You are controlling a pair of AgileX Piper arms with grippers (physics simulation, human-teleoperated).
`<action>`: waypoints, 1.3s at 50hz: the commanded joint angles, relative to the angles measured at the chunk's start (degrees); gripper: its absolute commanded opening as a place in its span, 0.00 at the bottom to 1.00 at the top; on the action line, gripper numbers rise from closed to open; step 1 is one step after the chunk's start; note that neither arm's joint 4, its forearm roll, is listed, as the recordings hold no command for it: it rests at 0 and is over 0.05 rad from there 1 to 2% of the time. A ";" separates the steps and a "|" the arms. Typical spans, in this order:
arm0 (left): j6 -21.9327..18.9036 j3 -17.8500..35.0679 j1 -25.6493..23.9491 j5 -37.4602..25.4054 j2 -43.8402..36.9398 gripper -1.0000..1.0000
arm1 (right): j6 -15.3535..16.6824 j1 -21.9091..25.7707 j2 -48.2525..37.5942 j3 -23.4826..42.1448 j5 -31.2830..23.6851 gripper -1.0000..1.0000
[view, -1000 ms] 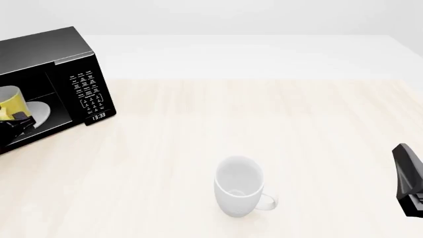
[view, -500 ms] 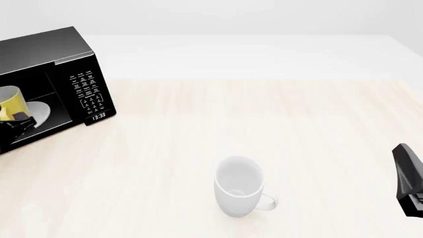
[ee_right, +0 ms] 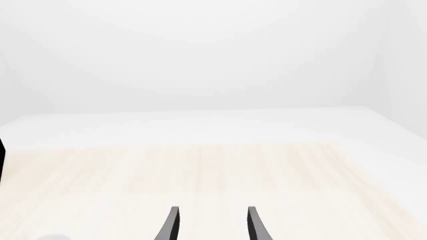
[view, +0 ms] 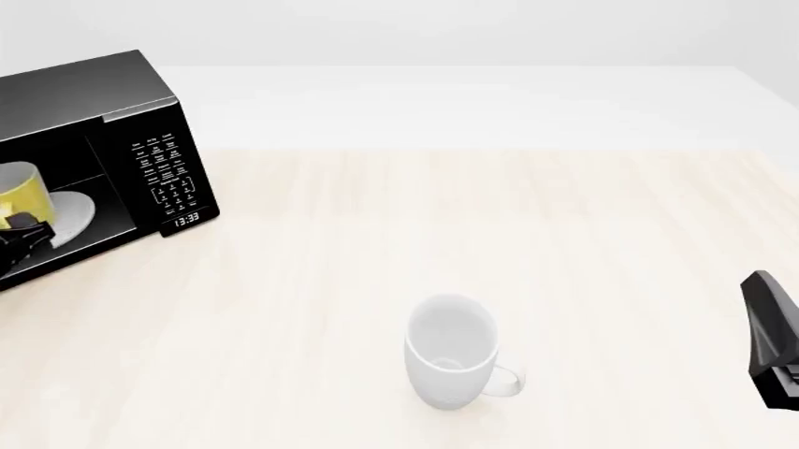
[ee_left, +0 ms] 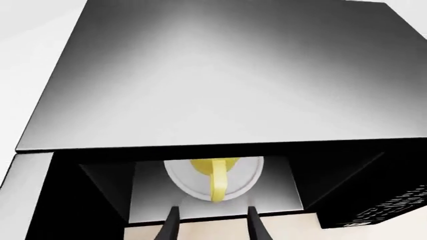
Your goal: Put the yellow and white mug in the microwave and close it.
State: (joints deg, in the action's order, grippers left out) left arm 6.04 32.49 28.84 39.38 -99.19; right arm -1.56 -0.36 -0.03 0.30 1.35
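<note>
Yellow and white mug (view: 22, 192) sits on the plate (view: 73, 213) inside the microwave (view: 107, 140). Left hand (ee_left: 212, 225) just outside, fingers apart, empty. Door unshut: closing remains. Right hand (ee_right: 212, 225), far right of microwave, apart, idle.

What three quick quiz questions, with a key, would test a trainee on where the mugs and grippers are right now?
1. True or false: the yellow and white mug sits on the white round plate inside the microwave.
2. Which is open? A) left gripper only B) right gripper only C) both
3. Fill in: the all-white mug stands on the ____.

Key: 1 true. 2 C; neither holds anything. 3 table.
</note>
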 commanded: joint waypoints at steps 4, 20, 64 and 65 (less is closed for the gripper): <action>-0.39 -3.12 0.16 -0.82 5.04 1.00 | 0.00 0.01 0.00 0.00 -0.01 1.00; -1.09 -5.68 0.08 -1.23 8.81 1.00 | 0.00 0.01 0.00 0.00 0.00 1.00; -0.60 -10.58 -1.18 -9.21 21.15 1.00 | 0.02 0.01 0.00 0.00 -0.01 1.00; -0.64 -10.65 -1.25 -9.46 21.60 1.00 | 0.00 0.00 0.00 0.00 0.00 1.00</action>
State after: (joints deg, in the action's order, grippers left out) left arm 5.41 22.89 27.91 32.24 -81.22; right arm -1.56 -0.36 -0.03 0.30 1.35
